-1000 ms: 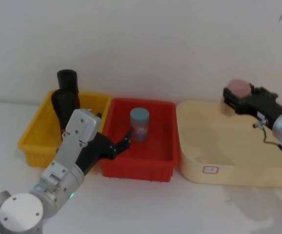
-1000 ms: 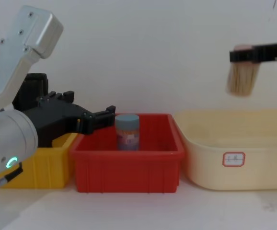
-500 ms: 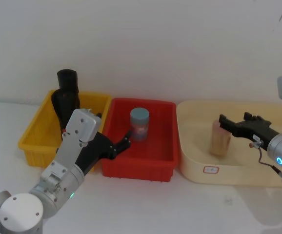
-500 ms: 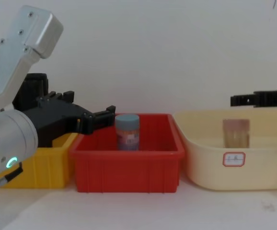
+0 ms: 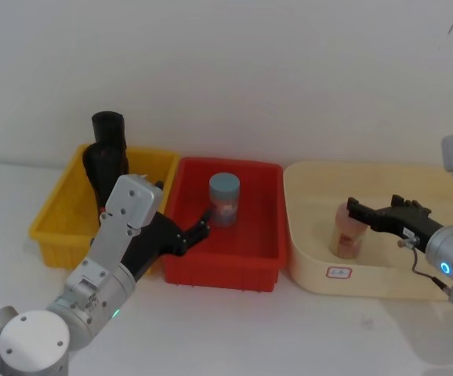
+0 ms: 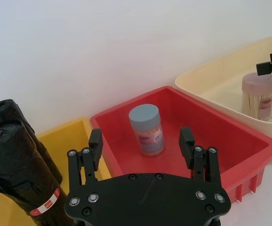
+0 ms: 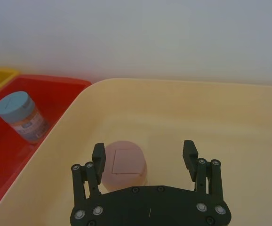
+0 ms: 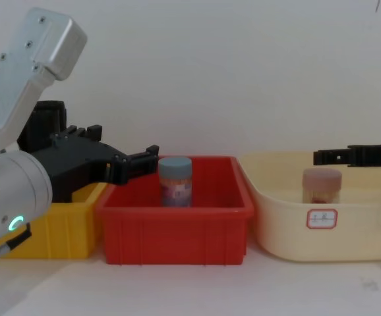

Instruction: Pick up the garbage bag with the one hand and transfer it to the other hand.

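Observation:
The garbage bag (image 5: 105, 168), a black roll with a red-and-white mark near its lower end (image 6: 20, 165), stands in the yellow bin (image 5: 54, 227) against a second black roll (image 5: 107, 125). My left gripper (image 5: 199, 229) (image 6: 141, 136) hangs open and empty over the red bin's left side, to the right of the rolls and not touching them. My right gripper (image 5: 375, 205) (image 7: 143, 149) is open and empty above the cream tub (image 5: 367, 278), just to the right of a pink-lidded jar (image 5: 350, 231).
A blue-lidded jar (image 5: 224, 200) stands upright in the red bin (image 5: 234, 270), just ahead of the left fingers. The pink-lidded jar (image 8: 321, 184) stands in the cream tub (image 8: 289, 230). A white wall is close behind the three bins.
The right gripper came down from above the tub, let go of the pink-lidded jar and opened; the jar now stands in the tub. The left arm has not moved.

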`<state>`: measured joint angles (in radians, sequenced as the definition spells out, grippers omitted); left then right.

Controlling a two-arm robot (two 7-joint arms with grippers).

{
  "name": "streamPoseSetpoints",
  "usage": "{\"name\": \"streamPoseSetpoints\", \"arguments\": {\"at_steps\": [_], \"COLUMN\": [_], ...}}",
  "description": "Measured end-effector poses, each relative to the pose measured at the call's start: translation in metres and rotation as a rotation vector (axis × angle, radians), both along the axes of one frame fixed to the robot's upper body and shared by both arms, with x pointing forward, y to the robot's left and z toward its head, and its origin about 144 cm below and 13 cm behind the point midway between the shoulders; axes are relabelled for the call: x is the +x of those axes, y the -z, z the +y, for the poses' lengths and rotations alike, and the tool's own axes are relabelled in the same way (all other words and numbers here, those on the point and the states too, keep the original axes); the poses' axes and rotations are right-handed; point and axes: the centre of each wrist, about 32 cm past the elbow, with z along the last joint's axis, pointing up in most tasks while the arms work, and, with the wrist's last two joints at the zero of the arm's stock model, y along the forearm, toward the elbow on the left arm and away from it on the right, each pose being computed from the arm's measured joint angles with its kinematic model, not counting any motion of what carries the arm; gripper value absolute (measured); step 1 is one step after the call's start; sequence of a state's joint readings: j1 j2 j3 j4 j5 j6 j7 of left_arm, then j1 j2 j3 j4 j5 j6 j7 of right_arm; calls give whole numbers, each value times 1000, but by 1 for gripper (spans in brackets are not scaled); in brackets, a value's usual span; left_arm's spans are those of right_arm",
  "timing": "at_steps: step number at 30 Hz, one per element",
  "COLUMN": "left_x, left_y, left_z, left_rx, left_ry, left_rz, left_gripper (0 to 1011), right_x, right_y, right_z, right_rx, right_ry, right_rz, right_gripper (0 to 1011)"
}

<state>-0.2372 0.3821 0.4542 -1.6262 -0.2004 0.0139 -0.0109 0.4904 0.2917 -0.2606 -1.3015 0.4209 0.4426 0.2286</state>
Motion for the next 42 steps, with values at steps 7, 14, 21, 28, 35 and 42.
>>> {"name": "streamPoseSetpoints", "arguments": {"at_steps": [7, 14, 21, 28, 35, 42], "left_x": [0, 0, 0, -2, -5, -7], "left_y": [0, 0, 0, -5, -11, -20], "left_z": [0, 0, 1, 7, 22, 51], "left_rx": [0, 0, -2, -19, -23, -15], "left_ry": [0, 0, -3, -34, -76, -124], "left_rz": [0, 0, 1, 26, 90, 187], "left_gripper": [1000, 1000, 1000, 1000, 1000, 1000], "right_x": [1, -3, -16, -31, -47, -55], "right_y": [2, 0, -5, -12, -19, -22], "right_z": [0, 1, 2, 4, 6, 7], "right_rx": [4, 0, -8, -13, -15, -15], "right_ry": [0, -2, 9, 22, 39, 47], "right_rz": [6, -19, -94, -179, -256, -295], "right_gripper": [1001, 1001, 1000, 1001, 1001, 1001]}}
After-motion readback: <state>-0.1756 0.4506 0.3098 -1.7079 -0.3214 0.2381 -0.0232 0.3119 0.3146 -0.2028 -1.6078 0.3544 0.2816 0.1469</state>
